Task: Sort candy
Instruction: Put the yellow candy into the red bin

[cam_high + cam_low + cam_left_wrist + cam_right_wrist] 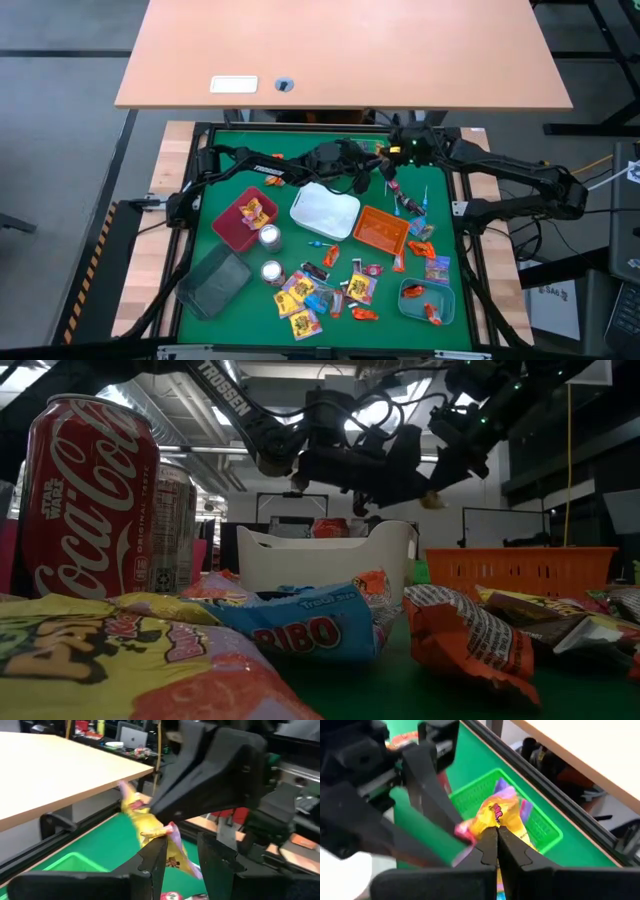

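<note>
Pinching a yellow candy packet (496, 817) in its closed fingers, the right gripper (497, 836) holds it above a green tray (546, 827) at the table's back, seemingly to pass it to the half-open left gripper (181, 851) alongside.

Pale wooden desk (340, 50) beyond the green worktop (230, 180), grey floor (60, 120) around the desk, dark ceiling with pipes and bright lights (180, 420) above, laptop (131, 739) on clutter behind the desk
</note>
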Motion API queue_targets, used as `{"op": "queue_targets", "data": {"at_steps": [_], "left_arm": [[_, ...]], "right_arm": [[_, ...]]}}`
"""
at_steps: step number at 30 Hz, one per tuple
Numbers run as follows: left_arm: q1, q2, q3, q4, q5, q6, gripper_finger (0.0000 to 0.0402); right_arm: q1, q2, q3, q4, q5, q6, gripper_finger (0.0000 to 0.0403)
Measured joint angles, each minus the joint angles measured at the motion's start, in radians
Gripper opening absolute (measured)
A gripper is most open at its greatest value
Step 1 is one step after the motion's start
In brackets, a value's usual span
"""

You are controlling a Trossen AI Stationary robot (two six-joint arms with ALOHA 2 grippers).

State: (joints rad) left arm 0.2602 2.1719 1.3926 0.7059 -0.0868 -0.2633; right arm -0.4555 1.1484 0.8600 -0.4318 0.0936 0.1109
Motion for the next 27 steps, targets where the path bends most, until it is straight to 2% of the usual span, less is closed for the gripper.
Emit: {"op": "queue_targets", "data": {"at_steps": [10, 21, 27], "left_arm": [[0.002, 0.000, 0.000, -0.048, -0.091, 0.000, 0.0102], [0.004, 0.000, 0.000, -0.096, -0.079, -0.069, 0.0102], [0.003, 0.000, 0.000, -0.079, -0.076, -0.070, 0.0102]], "right_arm": [[0.005, -0.001, 0.000, -0.030, 0.043, 0.020, 0.0000], [0.004, -0.001, 0.000, -0.010, 0.073, 0.044, 0.0000], [0.004, -0.001, 0.000, 0.051, 0.020, 0.044, 0.0000]]}}
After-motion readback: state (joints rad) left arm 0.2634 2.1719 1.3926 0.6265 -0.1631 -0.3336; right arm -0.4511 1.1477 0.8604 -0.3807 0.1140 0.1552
